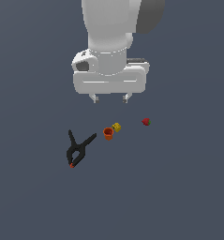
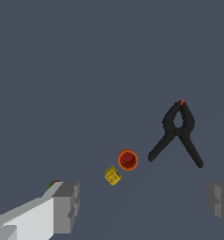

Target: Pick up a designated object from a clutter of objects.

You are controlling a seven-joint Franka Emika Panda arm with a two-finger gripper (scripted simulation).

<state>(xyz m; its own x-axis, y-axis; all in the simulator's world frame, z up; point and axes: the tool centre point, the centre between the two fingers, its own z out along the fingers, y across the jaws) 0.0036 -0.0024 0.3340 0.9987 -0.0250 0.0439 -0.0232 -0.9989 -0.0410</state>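
Pincer (image 1: 110, 98) hanging above the dark grey worktop (image 1: 179, 187), fingers spread well apart, nothing between them. Both fingertips visible in the exterior view as short stubs under the white hand body; in the wrist view one finger (image 2: 66, 206) and the edge of the other at opposite sides of the frame, wide gap between.

Orange cup (image 1: 108, 133) standing upright on the worktop, below the pincer in the exterior view and clear of it. Long axis vertical; round rim and open mouth facing up, narrower base down. Wrist view looks straight into the mouth: darker red-orange inside (image 2: 128, 160) ringed by the lighter rim.

Yellow cube (image 1: 116, 127) just beside the cup, toward the exterior view's right; contact between the two not resolvable. Strawberry (image 1: 146, 122) further to the exterior view's right, apart from both; in the wrist view mostly hidden behind the finger.

Black spring clamp (image 1: 78, 149) lying flat toward the exterior view's left of the cup, handles splayed toward the cup side, red tip (image 1: 72, 165) pointing away. Near the cup, not touching.
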